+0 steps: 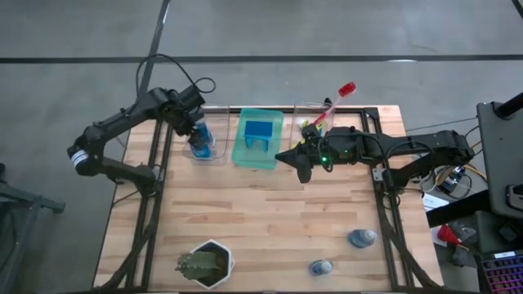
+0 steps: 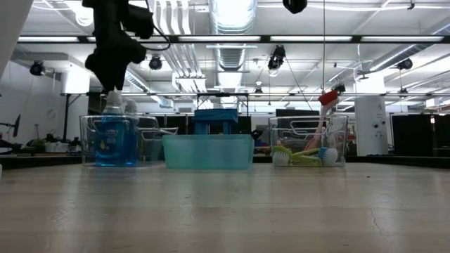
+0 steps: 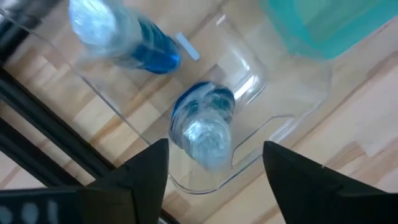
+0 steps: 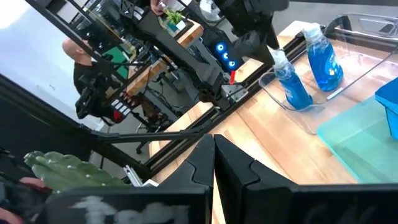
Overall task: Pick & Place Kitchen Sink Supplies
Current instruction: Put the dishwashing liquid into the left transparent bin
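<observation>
Three containers stand in a row at the far edge of the table (image 1: 270, 212); the clear bin on the left (image 1: 214, 155) holds two blue bottles with pale caps, the green tray (image 1: 258, 155) in the middle holds a blue stool-shaped piece (image 1: 260, 131), and the clear bin on the right (image 2: 309, 144) holds the dish brushes

In the left wrist view, one blue bottle (image 3: 205, 124) stands upright directly under the camera, its cap toward the lens, so its long axis is vertical; the second bottle (image 3: 121, 37) is beside it in the same bin, also cap up; in the right wrist view both bottles stand side by side, their pale caps on top

The left gripper (image 3: 214, 171) hangs above the left bin with its fingers spread apart, one on each side of the nearer bottle and touching nothing; in the low view it is just over the bottle's cap

In the right bin the red brush (image 1: 339, 98) leans with its red head up and out over the far rim, the handle running down into the bin; a yellow-green brush (image 2: 299, 156) lies low on the bin floor, its long axis about level

The right gripper (image 1: 302, 163) is over the table just beside the green tray, its fingers pressed together and holding nothing

Near the front edge are the plant in a white pot (image 1: 206, 263) and two small blue-grey objects (image 1: 361, 238), well apart from the bins
</observation>
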